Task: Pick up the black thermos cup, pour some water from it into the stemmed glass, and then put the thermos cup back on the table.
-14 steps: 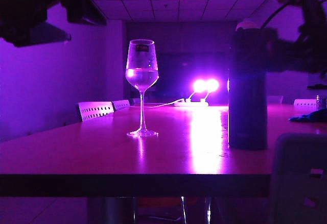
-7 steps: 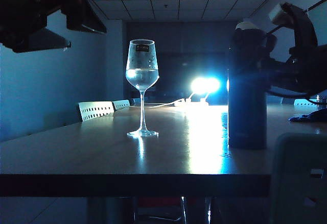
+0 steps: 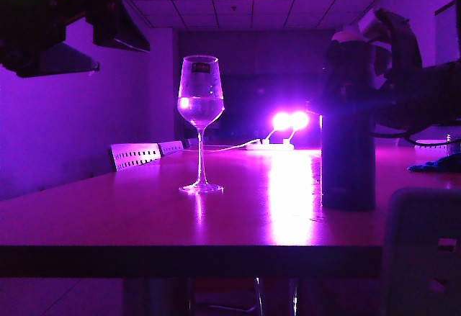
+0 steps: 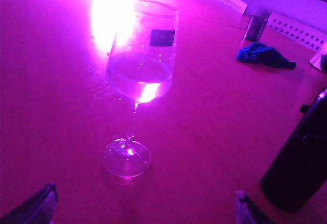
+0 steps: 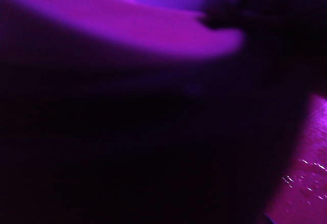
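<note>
Found the stemmed glass point(image 3: 200, 107) point(image 4: 140, 66) upright on the table point(image 3: 108, 215) point(image 4: 51, 106), left of centre in the exterior view, with clear liquid filling the lower part of its bowl and a small dark sticker near the rim. Found the black thermos cup point(image 3: 348, 150) point(image 4: 299, 163) point(image 5: 127, 132) also standing upright on the table, well apart from the glass and to its right in the exterior view, with a pale rim showing at its top.

Saw the left gripper point(image 4: 143, 211) held high above the table on the left of the exterior view, looking down at the glass. Noted its jaws spread wide with nothing between them, and only the two fingertips point(image 4: 41, 208) peeking in at the corners of the left wrist view.

Placed the right gripper point(image 3: 369, 89) at the upper part of the thermos cup, reaching in from the right. Saw mostly the cup's dark wall and pale rim in the right wrist view, very close. Took its jaws to be spread wide about the cup. Could not tell in that gloom whether the fingers touched the cup.

Noticed a crumpled blue cloth point(image 3: 439, 163) point(image 4: 263, 54) lying farther back on the table, with a small dark can point(image 4: 254, 28) standing just behind it. Noted two bright lamps point(image 3: 288, 120) glaring at the table's far end, and pale chair backs point(image 3: 135, 155) along its left side.
</note>
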You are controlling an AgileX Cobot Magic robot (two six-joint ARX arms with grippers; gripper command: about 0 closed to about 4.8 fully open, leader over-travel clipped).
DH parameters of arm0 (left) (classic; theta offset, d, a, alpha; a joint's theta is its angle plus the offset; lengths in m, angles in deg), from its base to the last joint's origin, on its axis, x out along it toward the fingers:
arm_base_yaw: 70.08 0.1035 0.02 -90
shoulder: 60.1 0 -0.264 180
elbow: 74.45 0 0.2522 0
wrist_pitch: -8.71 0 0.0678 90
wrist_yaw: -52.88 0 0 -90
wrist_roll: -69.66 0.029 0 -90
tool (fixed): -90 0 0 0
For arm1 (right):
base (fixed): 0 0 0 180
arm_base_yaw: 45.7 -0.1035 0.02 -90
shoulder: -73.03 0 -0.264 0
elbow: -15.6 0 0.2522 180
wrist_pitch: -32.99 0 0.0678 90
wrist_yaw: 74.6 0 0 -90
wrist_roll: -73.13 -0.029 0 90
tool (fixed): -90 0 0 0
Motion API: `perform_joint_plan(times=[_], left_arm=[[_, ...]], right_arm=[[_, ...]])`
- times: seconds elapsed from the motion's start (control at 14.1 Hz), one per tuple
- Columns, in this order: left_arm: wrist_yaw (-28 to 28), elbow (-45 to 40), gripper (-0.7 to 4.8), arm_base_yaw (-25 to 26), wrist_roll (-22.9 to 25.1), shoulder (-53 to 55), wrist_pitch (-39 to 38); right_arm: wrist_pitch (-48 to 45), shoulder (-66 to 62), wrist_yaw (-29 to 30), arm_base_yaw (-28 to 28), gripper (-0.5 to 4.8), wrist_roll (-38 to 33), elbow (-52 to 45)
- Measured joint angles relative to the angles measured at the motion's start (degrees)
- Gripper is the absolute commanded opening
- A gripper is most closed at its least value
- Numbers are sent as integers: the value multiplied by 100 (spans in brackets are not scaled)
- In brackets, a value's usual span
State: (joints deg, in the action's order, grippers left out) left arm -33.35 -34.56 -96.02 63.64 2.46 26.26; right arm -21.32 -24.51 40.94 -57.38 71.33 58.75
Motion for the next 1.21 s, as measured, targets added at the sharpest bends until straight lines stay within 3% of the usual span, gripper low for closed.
perform_joint_plan(times=[0.07,0.14,0.21,0.57,0.78,0.85,1.06,1.21], left_arm=[[0,0,479,0,0,0,-7],[0,0,479,0,0,0,-7],[0,0,479,0,0,0,-7],[0,0,479,0,0,0,-4],[-293,153,479,22,0,2,-42],[-310,258,479,26,0,2,-26],[-361,308,479,22,0,0,-26],[-402,358,479,28,9,24,-46]], right_arm=[[2,0,-4,2,468,-39,0],[2,0,-2,0,271,-87,0],[4,0,-4,2,142,-203,0],[-24,0,-22,2,134,-227,7],[4,101,-20,2,133,-402,24],[55,166,-17,2,103,-457,28],[2,374,2,2,104,-518,177],[463,610,17,0,108,-525,367]])
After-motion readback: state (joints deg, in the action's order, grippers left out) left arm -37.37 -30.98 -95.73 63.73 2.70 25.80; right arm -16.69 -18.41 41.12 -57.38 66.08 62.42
